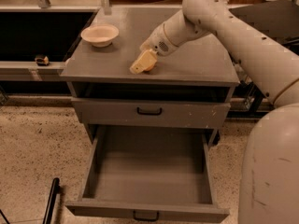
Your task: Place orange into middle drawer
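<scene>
My gripper (141,63) is low over the grey cabinet top (196,64), near its front edge and left of centre. It leans down to the left from my white arm (219,22). A small patch of the orange (151,66) shows at the gripper's right side; the rest of the fruit is hidden by the gripper. The middle drawer (149,171) is pulled out wide open below, with a bare grey floor, low side walls and a small black handle (145,215) on its front.
A cream shallow bowl (100,34) stands at the back left of the cabinet top. A shut grey drawer front (187,113) with a black handle sits above the open drawer. My white base (271,171) fills the right side. A black rod (50,202) stands on the speckled floor at the left.
</scene>
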Available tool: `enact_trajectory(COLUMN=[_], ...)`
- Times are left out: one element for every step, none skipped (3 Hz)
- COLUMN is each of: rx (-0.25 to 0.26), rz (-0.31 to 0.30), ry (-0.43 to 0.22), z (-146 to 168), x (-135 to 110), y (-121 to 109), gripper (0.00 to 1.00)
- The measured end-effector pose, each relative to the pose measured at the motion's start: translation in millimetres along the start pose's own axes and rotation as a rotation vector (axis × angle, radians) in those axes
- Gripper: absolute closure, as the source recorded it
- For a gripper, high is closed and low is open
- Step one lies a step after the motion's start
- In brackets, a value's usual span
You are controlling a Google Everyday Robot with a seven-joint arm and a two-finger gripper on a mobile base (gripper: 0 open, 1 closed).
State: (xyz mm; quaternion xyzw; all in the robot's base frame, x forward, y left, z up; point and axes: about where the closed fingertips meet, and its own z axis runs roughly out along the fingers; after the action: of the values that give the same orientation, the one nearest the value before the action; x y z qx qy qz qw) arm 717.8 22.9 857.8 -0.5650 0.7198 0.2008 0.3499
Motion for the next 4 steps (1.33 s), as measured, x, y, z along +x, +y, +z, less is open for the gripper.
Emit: enact_trajectory(rx=[-0.005,-0.012,-0.022,-0.036], rz=[-0.01,-0.022,-0.04,-0.047], ry=[-0.002,-0.014,-0.064,-0.113], z=[8.0,13.4,16.6,15.4], x=[7.5,13.0,19.9,22.7], y=[-0.9,-1.9,-3.6,-5.6], gripper=[0.44,0.67,0.91,1.0])
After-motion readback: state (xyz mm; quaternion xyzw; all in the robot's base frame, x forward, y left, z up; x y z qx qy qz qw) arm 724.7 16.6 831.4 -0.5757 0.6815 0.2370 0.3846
